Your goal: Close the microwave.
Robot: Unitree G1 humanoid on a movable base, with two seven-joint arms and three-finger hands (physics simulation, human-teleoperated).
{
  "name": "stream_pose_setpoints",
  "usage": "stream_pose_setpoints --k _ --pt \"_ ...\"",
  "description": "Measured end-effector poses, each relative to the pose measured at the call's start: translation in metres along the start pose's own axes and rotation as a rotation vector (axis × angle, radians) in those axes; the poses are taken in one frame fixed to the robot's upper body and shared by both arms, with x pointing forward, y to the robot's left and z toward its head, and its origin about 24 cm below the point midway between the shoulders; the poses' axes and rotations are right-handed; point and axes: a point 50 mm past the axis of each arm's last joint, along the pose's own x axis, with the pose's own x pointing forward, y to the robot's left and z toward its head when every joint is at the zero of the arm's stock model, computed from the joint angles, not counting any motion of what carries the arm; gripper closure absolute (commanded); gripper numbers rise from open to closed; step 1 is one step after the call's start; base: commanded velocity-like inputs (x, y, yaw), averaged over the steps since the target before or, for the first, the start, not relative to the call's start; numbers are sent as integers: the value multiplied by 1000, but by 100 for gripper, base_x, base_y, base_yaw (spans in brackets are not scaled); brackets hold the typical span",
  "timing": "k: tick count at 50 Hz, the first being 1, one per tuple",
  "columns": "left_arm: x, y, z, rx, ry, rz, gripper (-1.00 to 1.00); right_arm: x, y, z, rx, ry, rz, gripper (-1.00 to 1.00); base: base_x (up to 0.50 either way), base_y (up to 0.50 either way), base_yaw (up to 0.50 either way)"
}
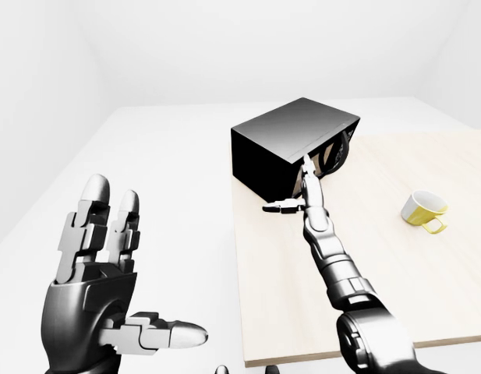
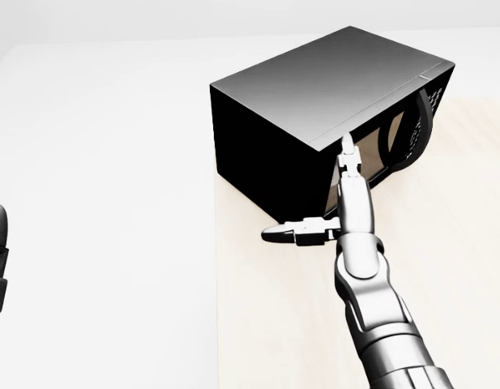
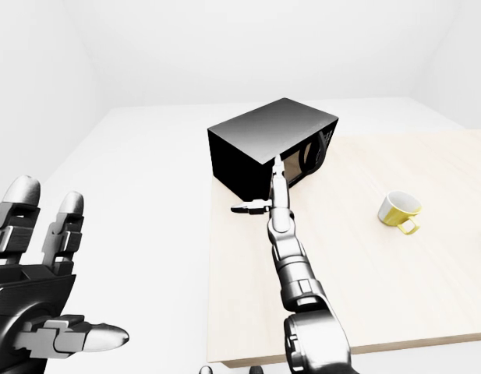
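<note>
A black microwave (image 2: 314,89) stands on the top-left corner of a pale wooden table (image 1: 396,296). Its door (image 2: 395,138), with a dark curved handle, faces right and lies almost against the body. My right hand (image 2: 331,194) is open, with its fingers stretched straight. The fingertips (image 2: 347,146) touch the near edge of the door side, and the thumb sticks out to the left. My left hand (image 1: 139,265) is open and empty. It is raised at the lower left of the left-eye view, off the table.
A white mug with a yellow handle (image 1: 423,209) stands on the table to the right of the microwave. The table's left edge (image 1: 238,296) runs down the middle of the eye views, with white floor beyond it. White walls close the room.
</note>
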Motion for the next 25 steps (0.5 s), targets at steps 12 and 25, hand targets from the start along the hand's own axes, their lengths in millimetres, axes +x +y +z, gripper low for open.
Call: stream_pose_setpoints --k 12,25 --pt "0 -1 0 3 -3 -2 -100 -1 0 2 6 2 3 -100 1 0 0" --pt "1 -1 0 8 -9 -4 -100 -28 -6 43 35 -161 26 -100 0 0 0"
